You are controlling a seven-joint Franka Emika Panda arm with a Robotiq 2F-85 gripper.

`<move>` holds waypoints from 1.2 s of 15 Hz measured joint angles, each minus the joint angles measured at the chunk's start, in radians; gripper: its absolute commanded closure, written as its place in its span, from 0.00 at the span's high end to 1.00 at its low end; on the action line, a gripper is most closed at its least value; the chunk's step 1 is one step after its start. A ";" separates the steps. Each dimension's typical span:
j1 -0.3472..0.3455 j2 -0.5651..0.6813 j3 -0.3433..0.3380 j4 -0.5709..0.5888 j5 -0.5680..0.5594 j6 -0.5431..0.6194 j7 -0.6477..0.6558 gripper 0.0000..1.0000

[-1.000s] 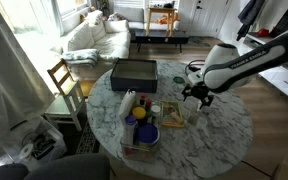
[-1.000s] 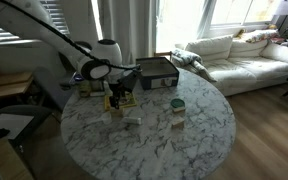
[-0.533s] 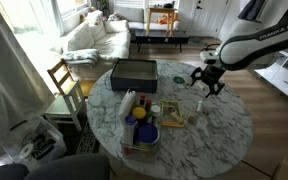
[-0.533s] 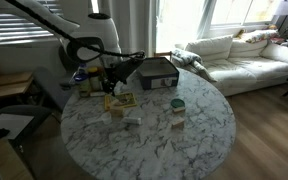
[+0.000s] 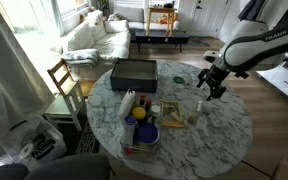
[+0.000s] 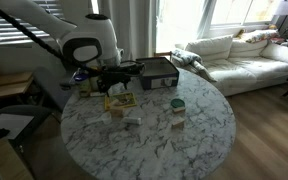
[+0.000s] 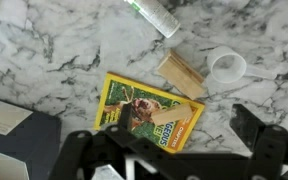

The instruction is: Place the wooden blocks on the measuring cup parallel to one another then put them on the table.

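In the wrist view one pale wooden block (image 7: 174, 112) lies slanted on a yellow magazine (image 7: 134, 105). More wooden blocks (image 7: 181, 73) lie side by side on the marbled table (image 7: 64, 50), just past the magazine's edge. A clear round measuring cup (image 7: 227, 67) stands next to them, with no block on it. My gripper (image 7: 164, 135) hangs open above the magazine, holding nothing. In both exterior views the gripper (image 5: 212, 82) (image 6: 112, 78) is raised over the table (image 5: 219, 130) near the magazine (image 5: 171, 115).
A black box (image 5: 134, 72) sits at the table's far side. A blue bowl (image 5: 144, 133), a white bottle (image 5: 129, 103) and small yellow items crowd one side. A green-and-white can (image 6: 177, 105) stands mid-table. A wooden chair (image 5: 64, 80) stands beside the table.
The arm has lifted almost straight up from just over the magazine. The jaws stayed open and the blocks have not moved.
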State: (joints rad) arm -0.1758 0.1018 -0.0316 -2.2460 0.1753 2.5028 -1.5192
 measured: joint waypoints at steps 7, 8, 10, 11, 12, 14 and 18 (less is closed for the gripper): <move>0.012 -0.001 -0.005 -0.036 -0.005 0.004 0.346 1.00; 0.013 -0.001 -0.005 -0.038 -0.009 0.005 0.377 1.00; 0.015 -0.002 -0.005 -0.040 -0.018 0.006 0.423 1.00; 0.017 -0.003 -0.005 -0.041 -0.020 0.006 0.434 1.00; 0.018 -0.005 -0.005 -0.042 -0.027 0.006 0.447 1.00; 0.020 -0.012 -0.006 -0.044 -0.054 0.006 0.481 1.00; 0.019 -0.035 -0.011 -0.055 -0.079 0.007 0.510 1.00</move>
